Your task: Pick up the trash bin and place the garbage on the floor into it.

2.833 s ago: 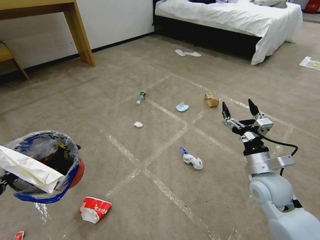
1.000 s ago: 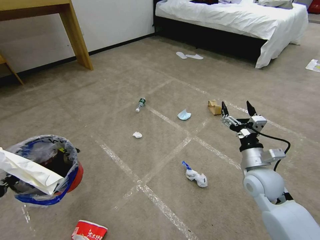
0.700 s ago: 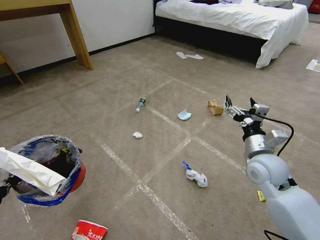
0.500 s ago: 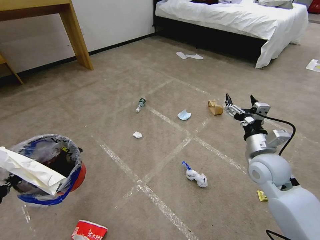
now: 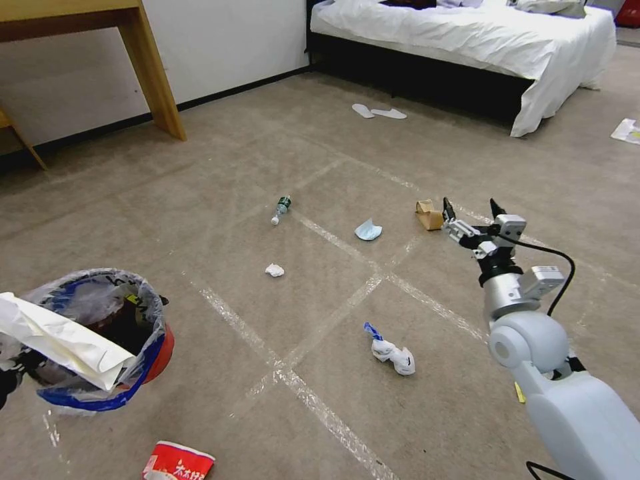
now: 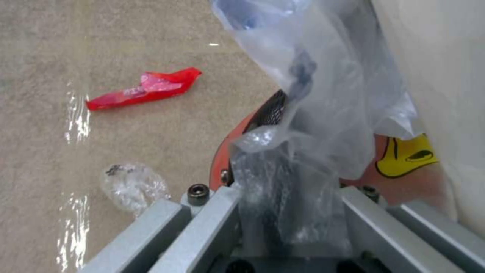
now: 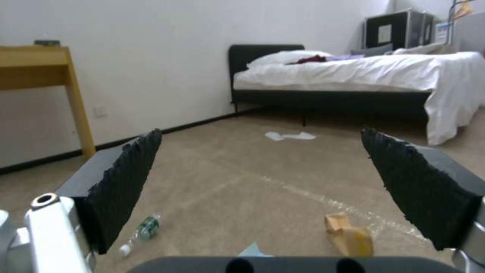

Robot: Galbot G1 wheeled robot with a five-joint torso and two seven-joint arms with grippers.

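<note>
Since half a second ago we record the right gripper (image 5: 469, 209) shifted slightly left and lower in the head view, now closer to the brown paper bag (image 5: 429, 215). The right arm reaches forward and up from the lower right, wrist raised, fingers spread wide and holding nothing.

Just left of the gripper lies the brown paper bag; further left the blue mask (image 5: 367, 231), and beyond it the small bottle (image 5: 281, 209), its long axis running away from the robot, cap end nearer. Below the gripper a knotted white tissue bundle (image 5: 391, 351) lies on the floor (image 5: 320, 160).

The trash bin (image 5: 100, 337) hangs at far left, mouth up and tilted. In the left wrist view the left gripper (image 6: 283, 212) clamps the bin's rim and liner.
</note>
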